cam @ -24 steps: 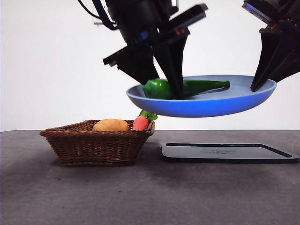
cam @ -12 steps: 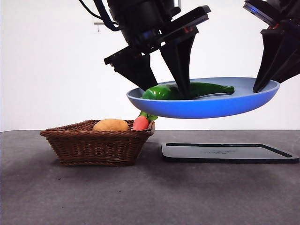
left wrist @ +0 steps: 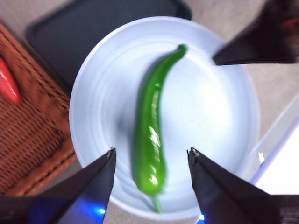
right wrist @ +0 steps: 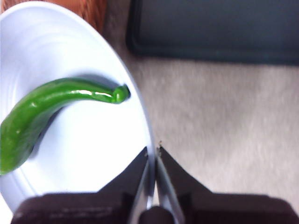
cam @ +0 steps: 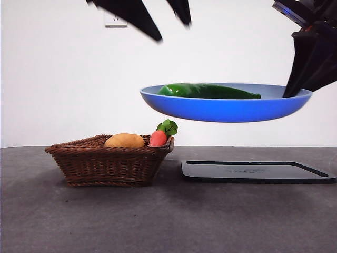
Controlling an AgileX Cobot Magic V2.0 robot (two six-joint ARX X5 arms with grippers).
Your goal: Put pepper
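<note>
The long glossy green pepper (cam: 208, 90) lies loose in a blue plate (cam: 226, 109) held in the air above the table. My right gripper (cam: 296, 87) is shut on the plate's right rim; the right wrist view shows its jaws pinching the rim (right wrist: 152, 154) with the pepper (right wrist: 51, 109) lying on the plate. My left gripper (cam: 158, 18) is open and empty, high above the plate's left part. In the left wrist view its jaws (left wrist: 150, 156) stand wide apart over the pepper (left wrist: 152, 135), clear of it.
A brown wicker basket (cam: 108, 161) stands on the table at the left and holds a tan potato (cam: 124, 140) and a small red vegetable with green leaves (cam: 159, 136). A flat black tray (cam: 255, 171) lies on the table under the plate.
My left gripper let go of the pepper and rose up out of the plate. The pepper now lies flat on the plate. The plate stays held at about the same height.
</note>
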